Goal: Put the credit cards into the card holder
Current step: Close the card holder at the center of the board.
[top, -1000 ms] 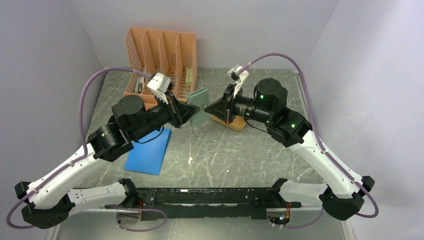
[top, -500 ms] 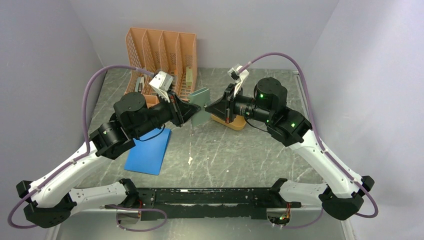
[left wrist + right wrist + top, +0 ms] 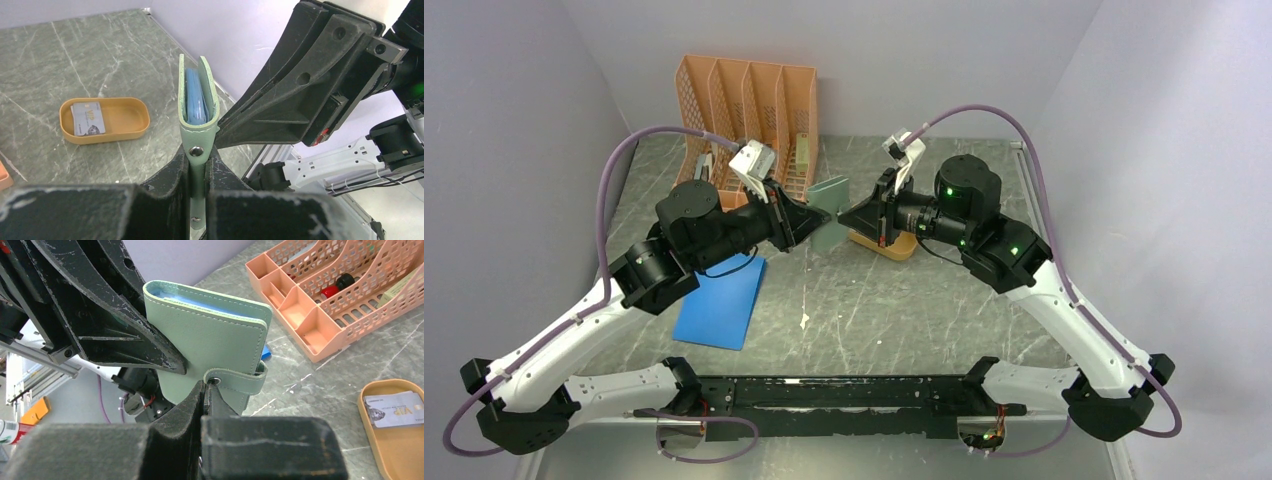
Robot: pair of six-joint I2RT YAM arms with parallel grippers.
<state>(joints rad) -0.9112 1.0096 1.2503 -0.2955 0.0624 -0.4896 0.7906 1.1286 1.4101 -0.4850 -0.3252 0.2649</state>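
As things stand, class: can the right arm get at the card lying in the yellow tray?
Probably not yet. The right gripper is shut on the card holder, held up in the air. The card lies uncovered in the tray beside that arm, so only the occupied gripper hinders it.

Count, top view, clock positions on the table:
- card holder (image 3: 827,208): 1, near centre.
- credit cards (image 3: 89,119): 1 face showing; any stacked beneath cannot be told.
- yellow tray (image 3: 144,120): 1, at 2 o'clock.
- blue pad (image 3: 722,303): 1, at 8 o'clock.
- orange file rack (image 3: 749,95): 1, at 11 o'clock, 4 upright slots.
- Grippers: 2, namely left gripper (image 3: 198,155) and right gripper (image 3: 205,389).
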